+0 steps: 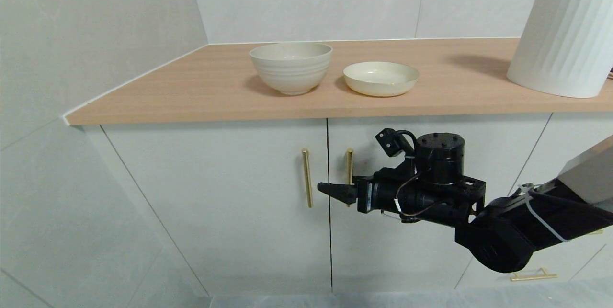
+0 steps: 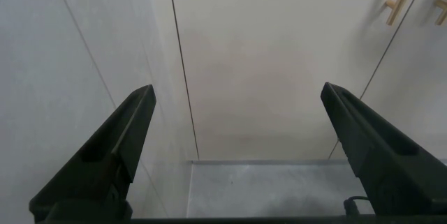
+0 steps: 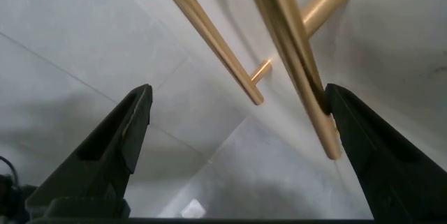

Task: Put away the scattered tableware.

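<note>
Right gripper (image 1: 335, 192) jaws apart at right door handle (image 1: 350, 164). Left door handle (image 1: 307, 178) is just beside it, so closing may snag both or slip. Left gripper (image 2: 237, 95) also apart.

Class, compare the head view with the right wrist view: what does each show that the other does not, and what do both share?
Head view's extras: a deep cream ribbed bowl and a shallow cream dish apart on the wooden countertop, with a white ribbed cylinder farther right. Right wrist view's extras: the right tool open, one black finger beside the nearer brass bar handle. Shared: both brass handles on the pale cabinet doors, and that tool.
</note>
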